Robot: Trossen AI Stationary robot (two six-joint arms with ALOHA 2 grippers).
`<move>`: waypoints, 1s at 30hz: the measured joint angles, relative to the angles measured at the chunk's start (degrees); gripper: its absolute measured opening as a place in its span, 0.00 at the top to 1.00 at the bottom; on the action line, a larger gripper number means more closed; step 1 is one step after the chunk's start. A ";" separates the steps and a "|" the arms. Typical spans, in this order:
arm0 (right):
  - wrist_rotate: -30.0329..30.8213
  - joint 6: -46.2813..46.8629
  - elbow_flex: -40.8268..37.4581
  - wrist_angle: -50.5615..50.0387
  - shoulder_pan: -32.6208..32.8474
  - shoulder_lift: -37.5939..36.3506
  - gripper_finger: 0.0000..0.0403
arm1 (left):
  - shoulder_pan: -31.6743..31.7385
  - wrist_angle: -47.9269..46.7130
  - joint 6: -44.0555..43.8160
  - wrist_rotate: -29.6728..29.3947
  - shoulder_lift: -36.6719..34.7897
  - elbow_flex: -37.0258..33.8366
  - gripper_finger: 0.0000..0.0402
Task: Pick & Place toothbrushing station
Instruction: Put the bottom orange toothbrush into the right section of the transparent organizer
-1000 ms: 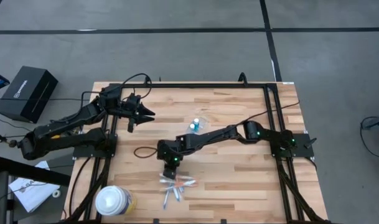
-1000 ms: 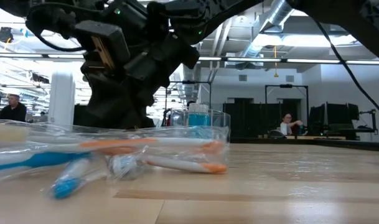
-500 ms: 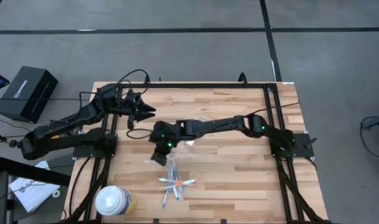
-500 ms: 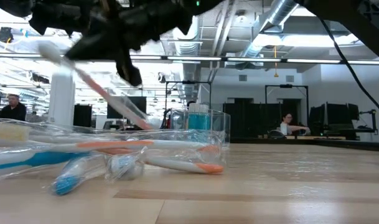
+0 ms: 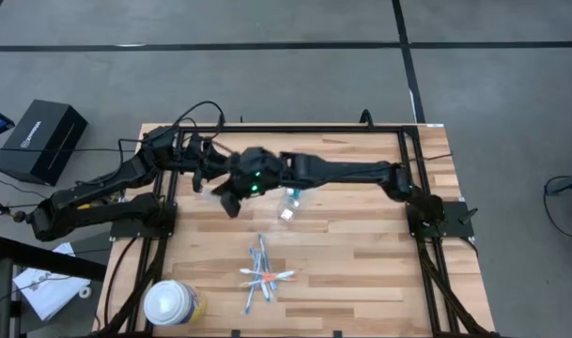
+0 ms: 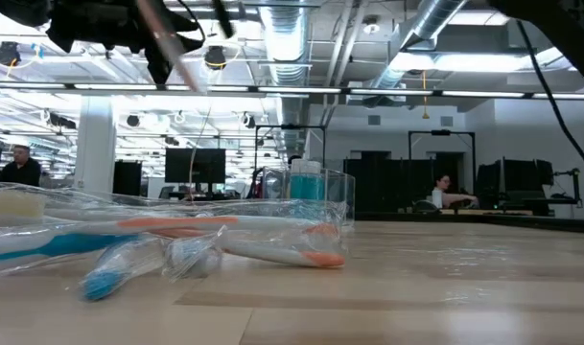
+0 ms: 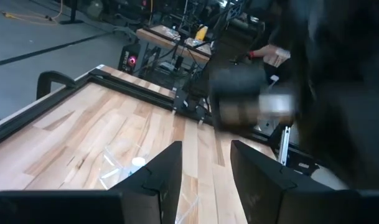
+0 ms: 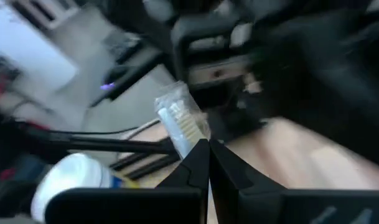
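Nearest the table's front edge: a large round white-topped container (image 5: 171,302), at the left corner, not part of the work.

Next back: a heap of wrapped toothbrushes (image 5: 263,275), blue, white and orange, crossed over one another on the wooden table (image 5: 361,263); the blue end of one showed among them in the low view.

Mid-table: a small clear plastic cup (image 5: 290,197) with something blue standing in it, well apart from the heap.

Farther back: the right gripper (image 5: 231,199), reached across to the left half of the table, its fingers pressed together on one wrapped toothbrush (image 8: 180,124), bristle end showing past the tips in the right wrist view. It was carried high above the table.

Farthest: the left gripper (image 5: 203,169), fingers spread and holding nothing, just beside the right gripper.

Handling note, as a judgement: the step looked like a handover or a carry toward the cup. The wrapper is slippery, so the pinch should be kept firm, the brush moved slowly and aligned lengthwise with the receiving fingers or the cup's mouth before release.
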 joint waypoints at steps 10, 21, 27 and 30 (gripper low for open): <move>11.86 -2.16 -0.05 -7.15 -1.45 -6.04 1.00 | 0.00 0.61 0.44 0.00 0.00 -0.02 0.67; 23.24 -4.57 -0.05 -16.72 -2.73 -13.05 1.00 | 2.69 0.75 0.63 0.02 0.00 -0.02 0.67; 30.97 -5.12 -0.04 -20.12 -3.16 -15.22 1.00 | 2.51 0.98 0.32 0.19 0.00 -0.02 0.67; 33.94 -4.78 -0.02 -21.10 -3.36 -16.21 1.00 | 2.51 1.01 0.24 0.23 0.00 -0.02 0.67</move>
